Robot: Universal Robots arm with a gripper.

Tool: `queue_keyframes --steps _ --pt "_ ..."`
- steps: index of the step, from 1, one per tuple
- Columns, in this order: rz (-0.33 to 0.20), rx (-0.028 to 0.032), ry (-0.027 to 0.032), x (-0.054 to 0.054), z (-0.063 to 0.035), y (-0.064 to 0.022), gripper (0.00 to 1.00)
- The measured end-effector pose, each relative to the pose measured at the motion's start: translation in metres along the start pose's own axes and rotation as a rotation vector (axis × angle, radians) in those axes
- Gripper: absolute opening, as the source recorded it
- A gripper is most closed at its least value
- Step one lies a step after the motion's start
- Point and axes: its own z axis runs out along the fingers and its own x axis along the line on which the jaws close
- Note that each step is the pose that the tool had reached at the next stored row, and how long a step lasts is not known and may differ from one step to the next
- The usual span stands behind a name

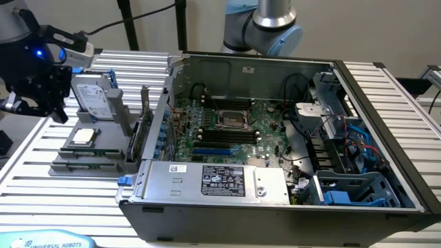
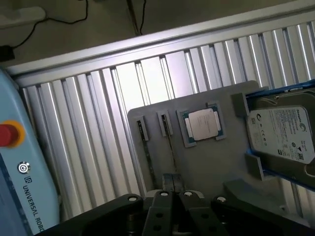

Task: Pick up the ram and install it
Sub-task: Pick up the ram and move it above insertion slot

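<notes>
Green-edged, the ram [image 2: 170, 147] is seen standing on edge in the grey holder [image 2: 216, 162], its long axis lined up with the seam of the gripper [image 2: 172, 181], which is held pressed together, empty, above it.

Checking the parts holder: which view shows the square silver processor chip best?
The wrist view: it looks straight down on the square silver processor chip, its whole top face showing. The exterior view shows it slanted, on the grey holder beside the open computer case.
</notes>
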Motion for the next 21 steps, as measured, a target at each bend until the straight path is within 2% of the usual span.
queue_keyframes --steps 14,21 --pt "-0.164 -0.0028 0.0079 -0.001 0.0083 -0.0068 0.11" --pt "-0.189 -0.0032 0.0092 0.002 0.0134 -0.0156 0.11"
